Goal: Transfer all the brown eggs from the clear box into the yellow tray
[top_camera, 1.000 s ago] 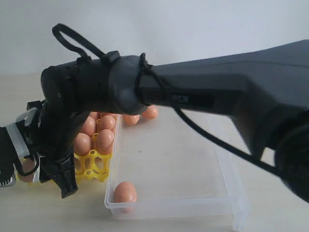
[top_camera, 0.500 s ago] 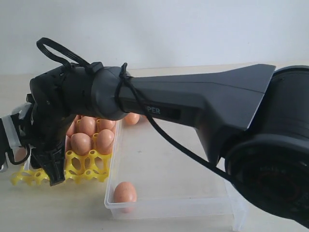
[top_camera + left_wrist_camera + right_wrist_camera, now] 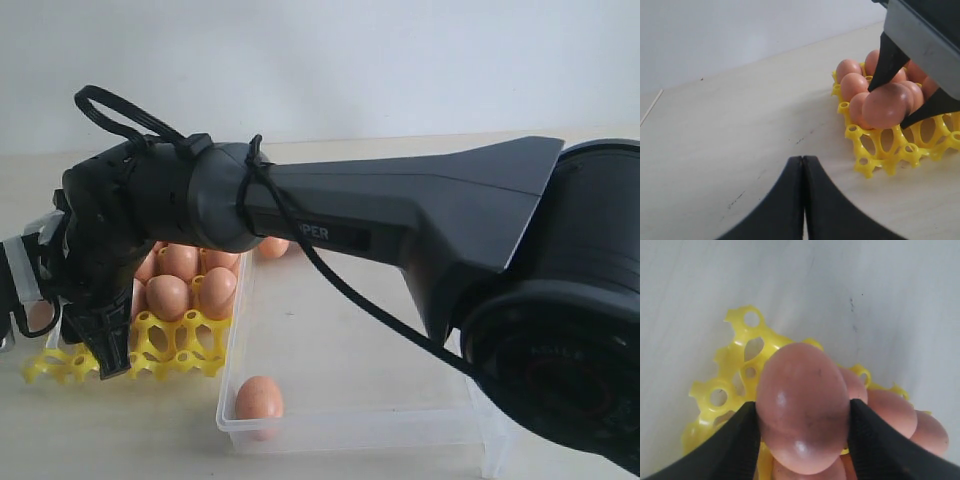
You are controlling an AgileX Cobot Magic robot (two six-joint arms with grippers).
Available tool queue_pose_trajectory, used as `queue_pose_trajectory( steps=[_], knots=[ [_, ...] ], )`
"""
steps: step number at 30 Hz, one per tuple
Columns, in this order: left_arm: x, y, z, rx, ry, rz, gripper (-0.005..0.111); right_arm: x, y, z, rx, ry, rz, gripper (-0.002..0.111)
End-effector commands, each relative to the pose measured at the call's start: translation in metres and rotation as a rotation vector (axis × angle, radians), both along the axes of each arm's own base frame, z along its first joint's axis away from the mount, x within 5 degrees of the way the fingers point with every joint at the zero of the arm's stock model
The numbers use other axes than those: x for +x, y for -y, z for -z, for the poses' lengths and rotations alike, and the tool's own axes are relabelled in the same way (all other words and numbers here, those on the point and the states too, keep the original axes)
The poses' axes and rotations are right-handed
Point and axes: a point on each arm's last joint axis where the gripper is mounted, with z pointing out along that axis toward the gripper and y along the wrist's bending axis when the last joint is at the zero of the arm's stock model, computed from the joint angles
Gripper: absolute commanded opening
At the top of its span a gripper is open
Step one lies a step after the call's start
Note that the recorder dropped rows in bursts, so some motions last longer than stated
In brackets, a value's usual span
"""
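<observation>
My right gripper (image 3: 803,414) is shut on one brown egg (image 3: 802,405), its black fingers (image 3: 742,432) pressing both sides. It holds the egg (image 3: 887,105) just above a corner cup of the yellow tray (image 3: 875,150). Several brown eggs (image 3: 190,282) fill the tray's (image 3: 180,345) far cups. One egg (image 3: 259,398) lies in the near left corner of the clear box (image 3: 350,428), and another (image 3: 272,246) shows at its far end under the arm. My left gripper (image 3: 803,160) is shut and empty over bare table, apart from the tray.
The right arm (image 3: 400,215) reaches from the right across the box and hides much of the tray in the exterior view. The tray sits against the box's left wall. Beige tabletop (image 3: 740,115) runs left of the tray to a white wall.
Over the last second the right arm has swung further left with the egg, to the tray's near left corner. It has barely moved in the last half second.
</observation>
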Motion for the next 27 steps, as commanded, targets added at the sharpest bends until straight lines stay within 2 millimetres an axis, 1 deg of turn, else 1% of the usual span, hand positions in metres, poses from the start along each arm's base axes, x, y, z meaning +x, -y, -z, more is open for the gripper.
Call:
queue_pose_trajectory(
  steps=[1, 7, 11, 17, 20, 22, 23, 25, 26, 27],
  knots=[
    [0.000, 0.000, -0.002, -0.005, 0.018, 0.001, 0.000, 0.002, 0.000, -0.005, 0.017, -0.006, 0.026, 0.041],
    [0.000, 0.000, -0.002, -0.005, 0.018, 0.001, 0.000, 0.002, -0.001, -0.005, 0.027, -0.018, 0.047, 0.054],
    [0.000, 0.000, -0.002, -0.005, 0.018, 0.001, 0.000, 0.003, -0.001, -0.006, 0.046, -0.030, 0.082, 0.059],
    [0.000, 0.000, -0.002, -0.005, 0.018, 0.001, 0.000, 0.003, -0.001, -0.007, 0.053, -0.032, 0.090, 0.060],
    [0.000, 0.000, -0.002, -0.005, 0.018, 0.001, 0.000, 0.003, 0.003, -0.020, 0.060, -0.037, 0.146, 0.060],
    [0.000, 0.000, -0.002, -0.005, 0.018, 0.001, 0.000, 0.003, 0.012, -0.038, 0.050, -0.062, 0.258, 0.058],
    [0.000, 0.000, -0.002, -0.005, 0.018, 0.001, 0.000, 0.002, 0.019, -0.049, 0.036, -0.089, 0.345, 0.055],
    [0.000, 0.000, -0.002, -0.005, 0.018, 0.001, 0.000, 0.004, 0.040, -0.068, -0.017, -0.120, 0.527, 0.047],
    [0.000, 0.000, -0.002, -0.005, 0.018, 0.001, 0.000, 0.004, 0.053, -0.077, -0.057, -0.146, 0.632, 0.041],
    [0.000, 0.000, -0.002, -0.005, 0.018, 0.001, 0.000, 0.003, 0.067, -0.083, -0.104, -0.198, 0.773, 0.034]
  ],
)
